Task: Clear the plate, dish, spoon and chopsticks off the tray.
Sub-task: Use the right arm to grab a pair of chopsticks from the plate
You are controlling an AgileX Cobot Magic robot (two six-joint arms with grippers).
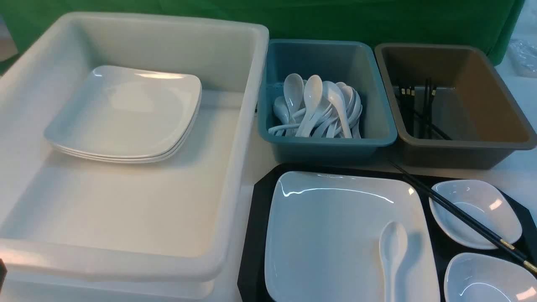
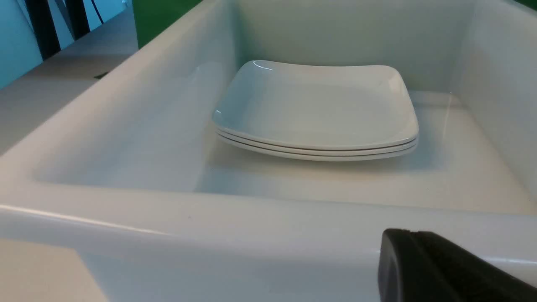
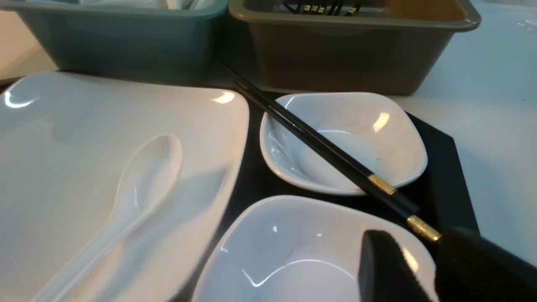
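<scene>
Judged step in hand: taking up the chopsticks (image 1: 461, 216) for the brown tub (image 1: 461, 151), far right on the table (image 1: 518, 174) and already holding more black sticks. Found now on the right side of the tray (image 1: 254, 239), laid slantwise across the far dish (image 1: 491, 205), thin tips reaching past the tray's far rim toward that tub, gold-banded thick ends pointing near and right.

Right end effector (image 3: 419, 245) hovering above those thick ends, jaws parted and released, nothing visibly pinched, the last gold band just at the gap. Left end effector (image 2: 413, 262) clenched on nothing, just near of the white tub's (image 1: 126, 264) near rim, well apart from the tray.

To do it well:
- Centre the gap over both sticks together, not one.
- Close on the thick ends by the gold bands, above the near dish (image 1: 491, 281) without touching it.
- Squeeze firmly; probably slippery, being glossy and thin.
- Lift straight up before swinging far, to carry the thin tips clear of the far dish without dragging or tipping it.
- Keep the pair level; expect drooping or scissoring at the long free end.
- Avoid brushing the plate (image 1: 335, 235) and the spoon (image 1: 392, 251) resting on its near right part, both left for later.
</scene>
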